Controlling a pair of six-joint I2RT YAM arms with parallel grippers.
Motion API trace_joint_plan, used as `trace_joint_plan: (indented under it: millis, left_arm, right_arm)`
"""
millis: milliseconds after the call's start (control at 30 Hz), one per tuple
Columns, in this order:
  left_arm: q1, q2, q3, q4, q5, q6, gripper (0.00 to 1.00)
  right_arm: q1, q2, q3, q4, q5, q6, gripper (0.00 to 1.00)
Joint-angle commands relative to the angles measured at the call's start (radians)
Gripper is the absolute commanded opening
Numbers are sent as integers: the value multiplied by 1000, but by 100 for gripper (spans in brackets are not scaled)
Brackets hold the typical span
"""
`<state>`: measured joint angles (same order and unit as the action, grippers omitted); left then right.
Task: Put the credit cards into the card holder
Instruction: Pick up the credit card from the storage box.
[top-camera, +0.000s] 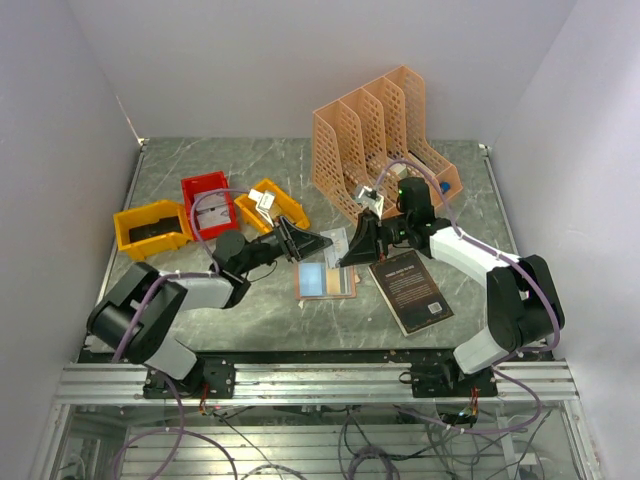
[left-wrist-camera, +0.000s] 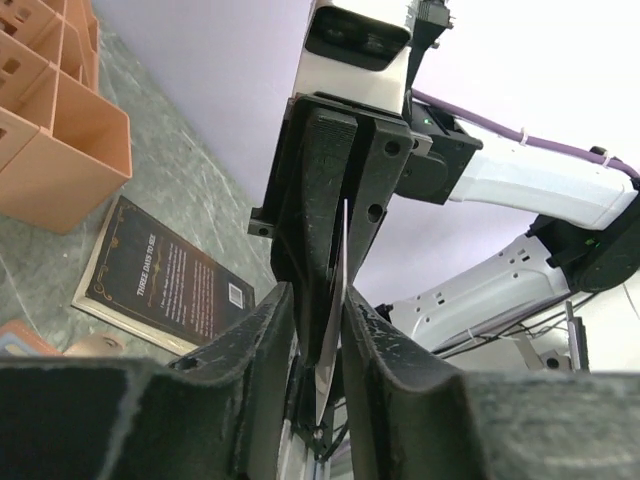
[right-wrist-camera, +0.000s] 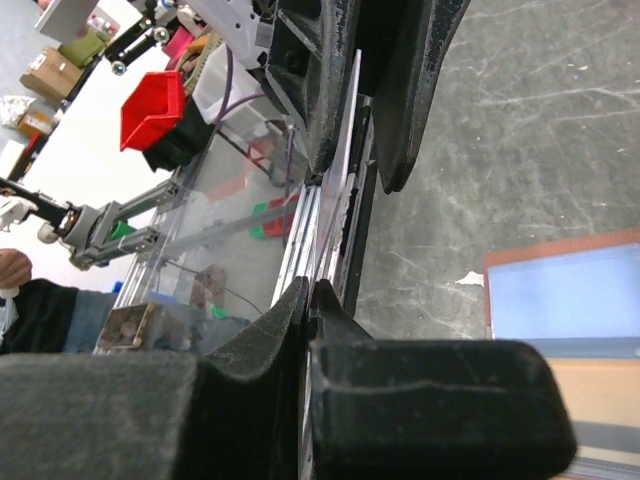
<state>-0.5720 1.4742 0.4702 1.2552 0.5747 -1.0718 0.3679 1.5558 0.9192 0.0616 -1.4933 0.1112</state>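
Plainly, the right claw (right-wrist-camera: 308, 292) was shut on a credit card (left-wrist-camera: 328, 365), its fingers pressed flat against the card's two faces near one end, so that I saw the card only edge-on as a pale sliver. The left claw (left-wrist-camera: 318, 298) faced it nose to nose with its jaws apart, one finger on each side of the card's other end and a gap showing, so I judged it bore none of the load. Both claws met in the air over the middle of the surface (top-camera: 250, 170), just behind the card holder (top-camera: 322, 279), which lay open and flat with its blue-grey inner face up. I reckoned the card to be very light, thin, stiff along its length yet a little springy, and slick on both faces. A pinch across the faces close to one short end suited it best, leaving the far edge free to lead into a pocket. Held too lightly, it could pivot between the pads. The holder looked soft and light enough to skid on the stone-patterned top, so the free claw might need to pin one flap. A black book (top-camera: 410, 290) lay just right of the holder, a peach file organizer (top-camera: 375, 140) stood behind it, and a red bin (top-camera: 207, 200) sat well off to the left.
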Motion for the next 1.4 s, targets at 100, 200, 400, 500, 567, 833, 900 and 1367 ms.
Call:
trace_joint_plan:
  millis: [100, 200, 400, 500, 567, 833, 900, 1367]
  left_arm:
    - [44, 102, 54, 249, 157, -154, 37]
    - [70, 90, 63, 218, 214, -131, 39]
    - [129, -46, 105, -173, 320, 93, 41]
    - [132, -121, 176, -523, 315, 327, 43]
    - [132, -148, 225, -719, 310, 438, 43]
    - [132, -156, 308, -988, 349, 597, 42]
    - [132, -161, 305, -988, 358, 599, 42]
    - [131, -145, 259, -789, 395, 466, 36]
  right_arm:
    - [5, 13, 77, -266, 60, -262, 0]
    - [12, 43, 148, -406, 97, -376, 0]
    - [36, 69, 187, -516, 143, -468, 0]
    - [47, 79, 199, -546, 153, -499, 0]
    - [53, 85, 208, -566, 156, -516, 0]
    - [58, 92, 223, -597, 156, -543, 0]
    - [59, 92, 225, -601, 159, -549, 0]
    - [61, 102, 224, -600, 170, -547, 0]
